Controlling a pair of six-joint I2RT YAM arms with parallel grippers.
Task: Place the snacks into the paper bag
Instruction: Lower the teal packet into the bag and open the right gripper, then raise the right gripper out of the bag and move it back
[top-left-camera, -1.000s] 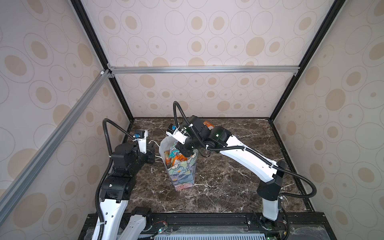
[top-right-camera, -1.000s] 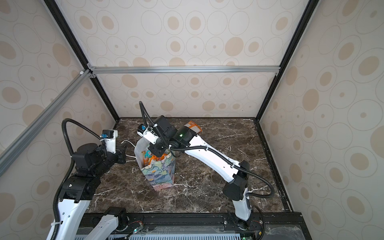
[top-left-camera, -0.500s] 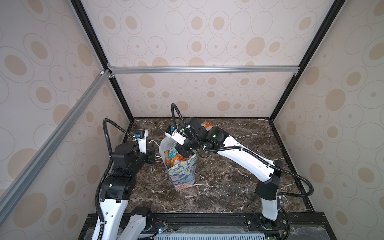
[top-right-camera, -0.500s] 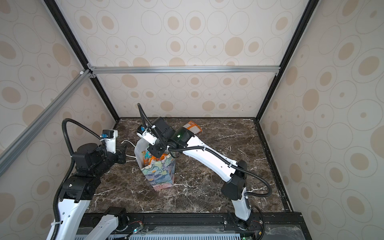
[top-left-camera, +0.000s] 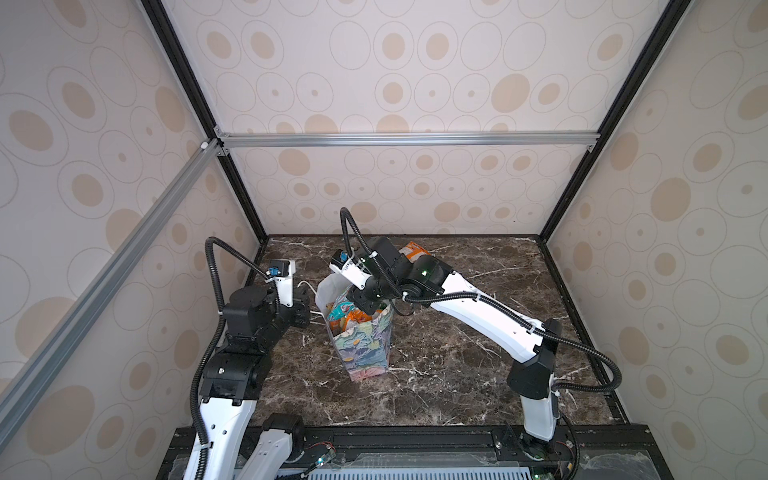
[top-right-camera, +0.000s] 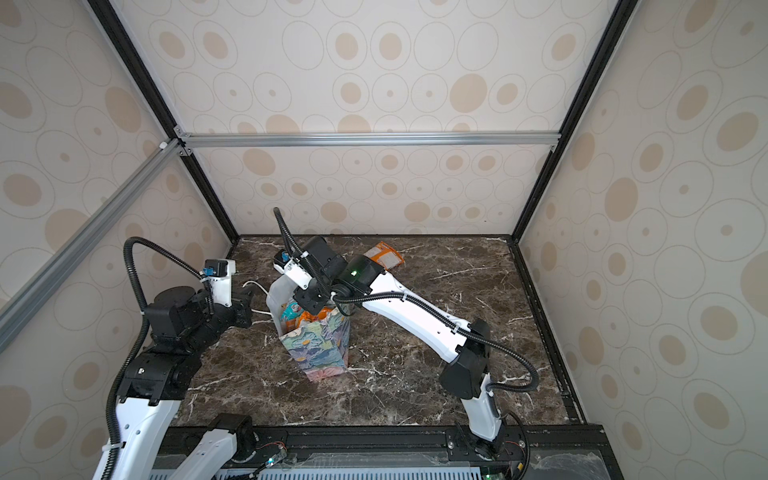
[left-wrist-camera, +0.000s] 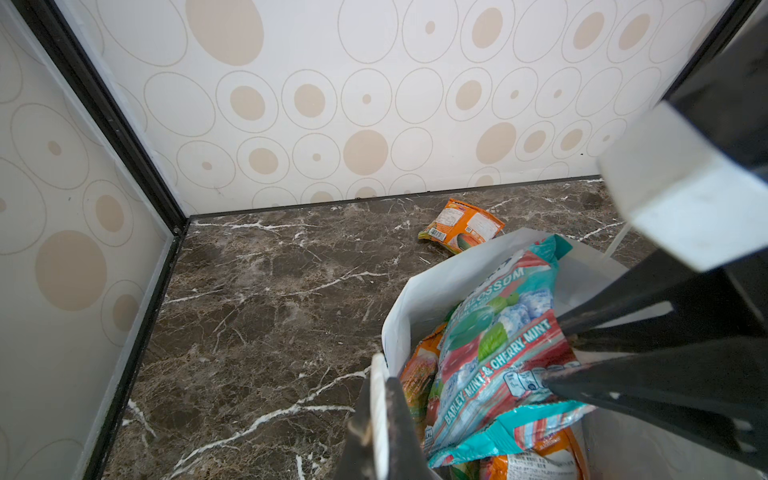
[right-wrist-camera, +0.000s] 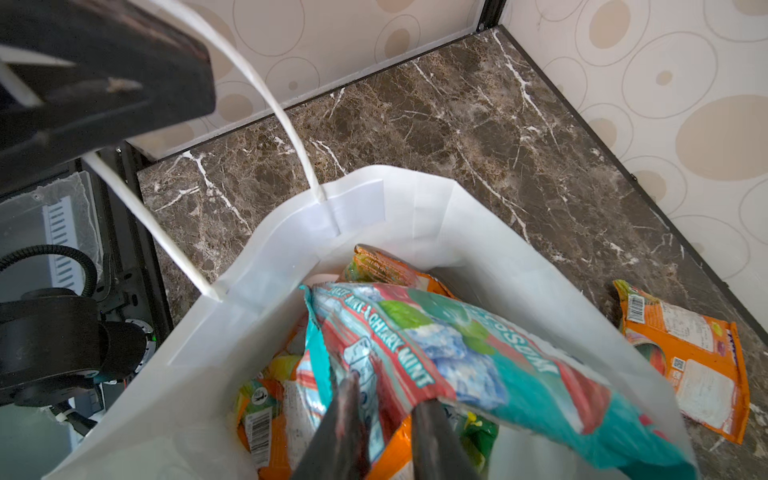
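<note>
Right gripper (top-left-camera: 367, 310) hangs over the mouth of the paper bag (top-left-camera: 368, 353) in both top views; its jaw state is unreadable there. The bag stands upright on the marble table (top-left-camera: 457, 345), long axis vertical, mouth up. Left gripper (top-left-camera: 308, 308) sits just beside the rim, at the white cord handle (top-left-camera: 306, 285). One orange packet (top-left-camera: 415, 252) lies flat near the back wall, apart from the bag. Left wrist view: the left jaws are pressed together on a white strip, cord or rim unclear. A teal packet (left-wrist-camera: 498, 345) slants out of the mouth, raised end toward the back wall. Right wrist view: right fingers (right-wrist-camera: 340, 415) stand parted, the teal packet's edge in the gap. Both cord ends run sideways to the left gripper. More snacks (right-wrist-camera: 266, 415) lie beneath.
</note>
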